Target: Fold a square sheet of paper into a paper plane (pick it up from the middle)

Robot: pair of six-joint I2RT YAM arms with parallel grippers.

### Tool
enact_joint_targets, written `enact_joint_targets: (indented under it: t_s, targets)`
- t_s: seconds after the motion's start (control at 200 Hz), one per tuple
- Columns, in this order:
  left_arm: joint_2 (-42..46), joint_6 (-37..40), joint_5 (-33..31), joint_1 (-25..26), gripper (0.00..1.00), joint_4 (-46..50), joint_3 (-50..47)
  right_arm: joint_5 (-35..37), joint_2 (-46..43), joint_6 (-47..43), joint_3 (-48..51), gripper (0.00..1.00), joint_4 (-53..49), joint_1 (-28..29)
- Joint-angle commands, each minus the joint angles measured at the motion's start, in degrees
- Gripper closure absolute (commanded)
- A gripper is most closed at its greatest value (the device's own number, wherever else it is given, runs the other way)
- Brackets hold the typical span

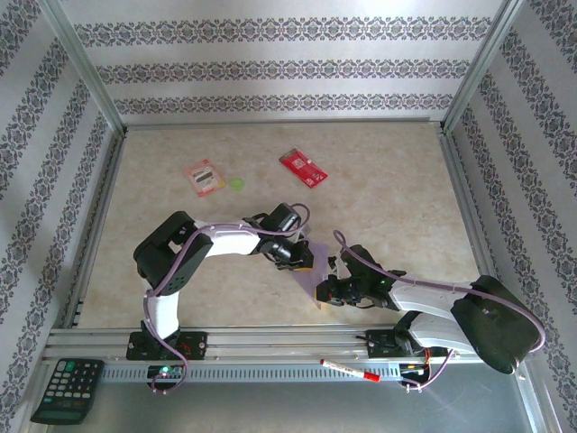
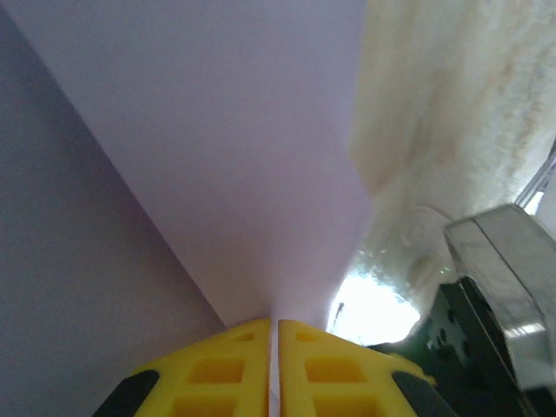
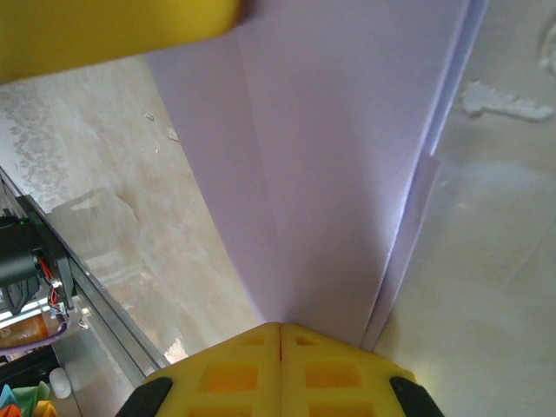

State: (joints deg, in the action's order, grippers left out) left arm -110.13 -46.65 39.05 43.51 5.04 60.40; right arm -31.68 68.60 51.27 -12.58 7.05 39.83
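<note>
The left gripper (image 2: pixel 274 323) is slightly open at the edge of the pale lilac sheet of paper (image 2: pixel 217 130), its yellow fingers (image 2: pixel 217 373) close together with only the thin sheet running out from between them. The right gripper (image 3: pixel 280 328) pinches the same sheet, with the paper fanning away from its tips, showing a long crease and a second layer peeking out along one side. A yellow finger of the other arm sits at the top left corner of that view, over the paper. Seen from above, the sheet (image 1: pixel 317 278) is low between the two arms near the front middle of the table (image 1: pixel 397 189), with the left gripper (image 1: pixel 305 260) on its far-left side and the right gripper (image 1: pixel 335 289) just beside it on the near right. Well apart, toward the back of the table, lie a red card (image 1: pixel 302 167), a pink-red packet (image 1: pixel 204 177) and a small green disc (image 1: pixel 237 183) just beside the packet. On the metal ledge in front of the arm bases rest a calculator (image 1: pixel 68 390) and a red marker (image 1: pixel 350 370).
</note>
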Motion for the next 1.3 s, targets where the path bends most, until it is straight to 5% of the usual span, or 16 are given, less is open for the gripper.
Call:
enact_joint_targets:
  t_s: [0.0,0.33,0.48,0.669,0.829,0.979,1.294]
  targets:
    - [-1.3,3.4,-1.9,-1.6,0.90,3.1,3.3,3.1,1.3,0.1,3.1,1.00,-9.4,-0.7]
    - [-6.9,9.3,-3.4,-9.8,0.91,9.2,11.3,2.2,2.2,-0.7,2.6,1.00,-9.2,-0.7]
    - [-2.8,7.6,-2.1,-11.3,0.87,7.8,11.1,-1.6,-1.3,-2.5,-0.6,1.00,-9.3,-1.5]
    - [4.8,3.1,-0.5,-11.3,0.82,3.9,5.0,-0.4,-12.9,-1.9,-5.5,0.80,-13.6,-3.4]
    - [9.1,1.2,0.5,-11.3,0.77,1.7,0.9,7.7,-17.6,-2.8,-6.7,0.67,-21.8,-7.6]
    - [11.2,0.4,-0.2,-11.3,0.76,1.0,-1.8,11.4,-14.0,-3.0,-8.9,0.60,-20.7,-7.8]
    - [10.8,-0.4,0.2,-11.4,0.77,0.2,-3.4,9.0,-3.0,-4.2,-10.6,0.63,-12.9,-7.2]
